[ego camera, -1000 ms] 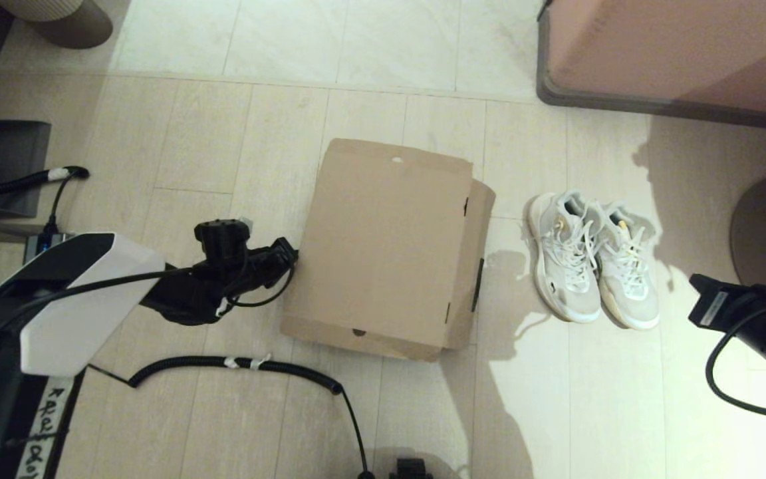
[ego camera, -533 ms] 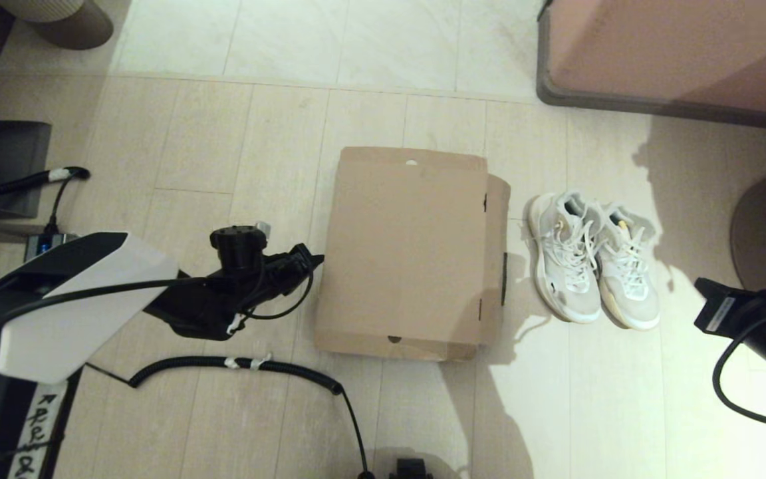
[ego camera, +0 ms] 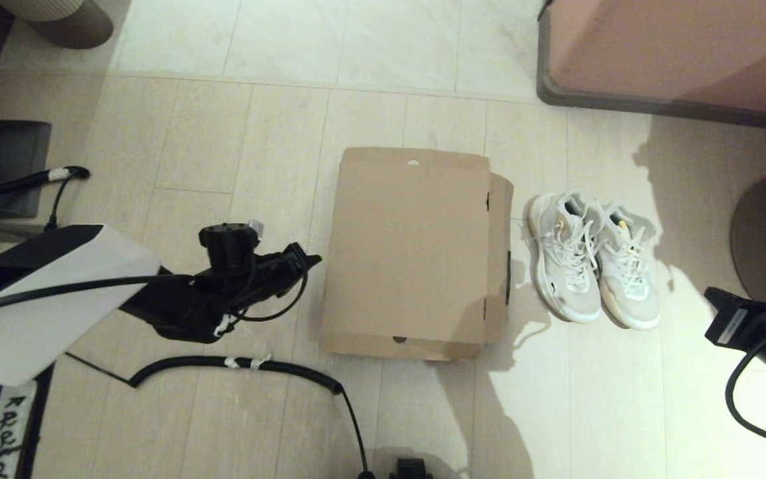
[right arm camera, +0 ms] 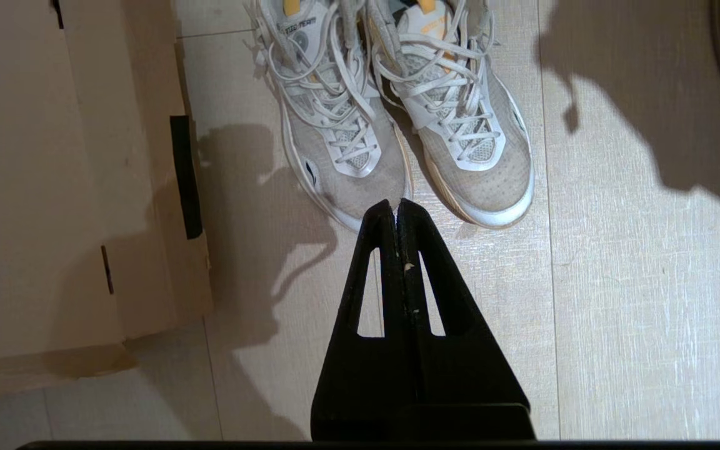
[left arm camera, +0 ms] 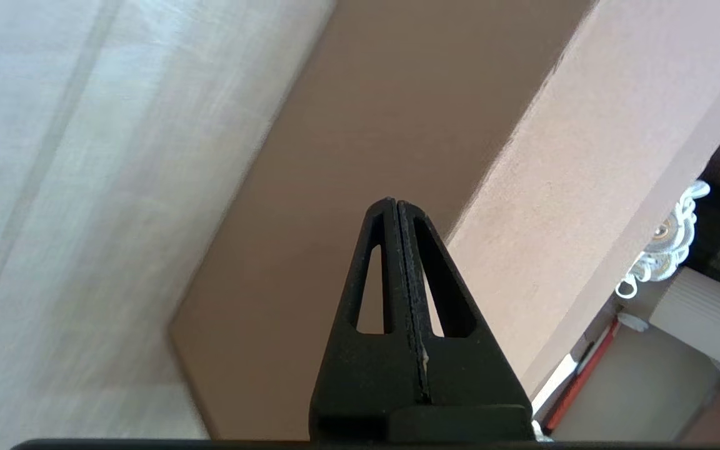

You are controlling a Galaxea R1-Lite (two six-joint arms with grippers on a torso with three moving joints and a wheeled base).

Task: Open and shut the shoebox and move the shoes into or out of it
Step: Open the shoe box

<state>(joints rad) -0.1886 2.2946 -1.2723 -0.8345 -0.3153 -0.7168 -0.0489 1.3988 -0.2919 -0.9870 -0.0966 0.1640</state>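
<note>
The shoebox sat on the floor with its hinged lid flat down, shut. The shoes stood side by side on the floor just beside the box's right wall, toes pointing back toward the robot, clear of the cardboard.

The left tool was low at the box's left wall, very near the cardboard; contact could not be confirmed. The left wrist view showed its fingers pressed together, clenched on nothing, aimed at the brown side panel just under the lid's edge. The right tool hung above the floor close to the toe of the nearer sneaker, fingers likewise clenched and empty, the arm low at the right edge of the head view.

By my reading, the left tool had just pushed the shut box to the right and was now backing off. To open the lid well, that left tool wanted to part its fingers or slip a tip under the lid's free edge, then lift in an arc toward the hinge, not shove sideways. Another sideways push looked likely to slide this light box into the shoes. Which side carried the hinge was not clear, so testing gently first seemed wise. The right tool seemed well placed to steady the far wall, or wait for the shoes.
</note>
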